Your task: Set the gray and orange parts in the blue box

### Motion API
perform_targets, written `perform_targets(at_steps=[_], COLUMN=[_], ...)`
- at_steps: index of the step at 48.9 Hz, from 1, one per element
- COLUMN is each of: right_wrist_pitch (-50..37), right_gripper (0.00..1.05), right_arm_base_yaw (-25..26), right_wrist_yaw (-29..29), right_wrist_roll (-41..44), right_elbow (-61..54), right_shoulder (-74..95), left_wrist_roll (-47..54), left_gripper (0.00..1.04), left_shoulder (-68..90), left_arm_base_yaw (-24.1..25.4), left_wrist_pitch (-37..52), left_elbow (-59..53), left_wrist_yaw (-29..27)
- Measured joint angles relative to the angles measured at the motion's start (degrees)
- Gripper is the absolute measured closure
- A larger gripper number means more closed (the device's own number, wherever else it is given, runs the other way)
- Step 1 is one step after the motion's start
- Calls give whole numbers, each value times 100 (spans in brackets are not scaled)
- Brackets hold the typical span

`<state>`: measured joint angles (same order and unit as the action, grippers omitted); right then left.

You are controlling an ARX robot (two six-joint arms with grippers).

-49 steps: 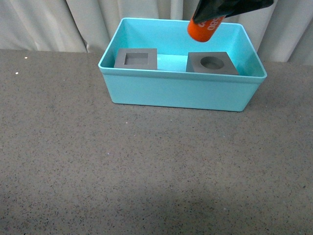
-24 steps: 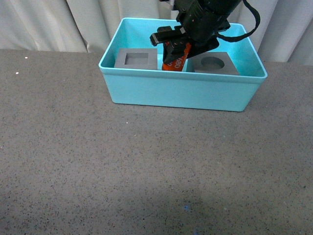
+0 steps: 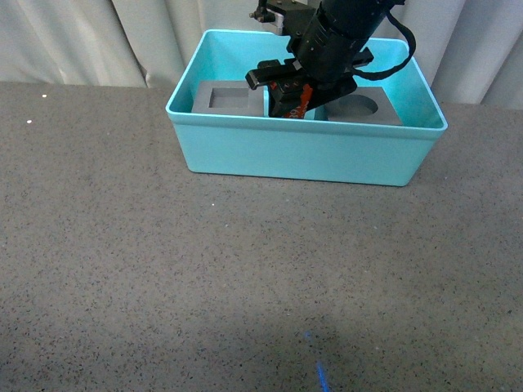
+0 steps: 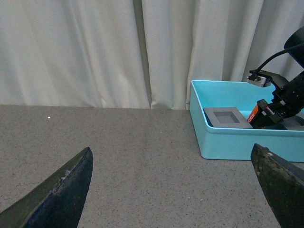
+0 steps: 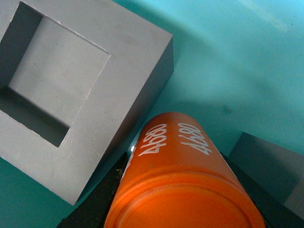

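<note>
The blue box [image 3: 302,155] stands at the back of the table. Inside it sit two gray cubes: the one with a square recess [image 3: 225,100] on the left, the one with a round recess [image 3: 368,108] on the right. My right gripper [image 3: 290,102] reaches down between them, shut on the orange cylinder [image 3: 304,100]. In the right wrist view the cylinder [image 5: 180,175] with white lettering is tilted close over the box floor [image 5: 228,61], beside the square-recess cube [image 5: 71,95]. My left gripper [image 4: 171,149] hangs open and empty over the table, well left of the box [image 4: 237,142].
White curtains [image 3: 98,41] hang close behind the box. The speckled gray tabletop [image 3: 245,286] stretches in front of and left of the box. A blue mark [image 3: 320,377] lies on the table near the front edge.
My right gripper has come down from above the box's back rim into the box, carrying the orange cylinder leftwards and lower, between the two cubes.
</note>
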<state>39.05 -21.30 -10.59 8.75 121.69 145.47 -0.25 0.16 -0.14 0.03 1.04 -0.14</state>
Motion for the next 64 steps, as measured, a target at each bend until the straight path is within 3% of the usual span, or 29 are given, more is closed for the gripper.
perform_targets(at_steps=[3,17,33,46,64], right_wrist_pitch=[0,-413,-2004,-3392,-4343], right_gripper=[60,8,10,10,10], right_arm_base_yaw=[0,79,310,544,960], right_wrist_yaw=[-2,70,131,654,1467], right_wrist_roll=[4,-46,-586,-824,-750], right_elbow=[7,-564,-2568,-4317,-6579], right_shoulder=[4,-382,-2227,-3777,-5838], left_wrist_roll=[0,0,0,0,0], left_gripper=[7,7,7,7,7], left_shoulder=[0,0,0,0,0], left_arm_base_yaw=[0,0,0,0,0], left_wrist_pitch=[0,0,0,0,0], left_elbow=[0,0,0,0,0], left_wrist_yaw=[0,0,0,0,0])
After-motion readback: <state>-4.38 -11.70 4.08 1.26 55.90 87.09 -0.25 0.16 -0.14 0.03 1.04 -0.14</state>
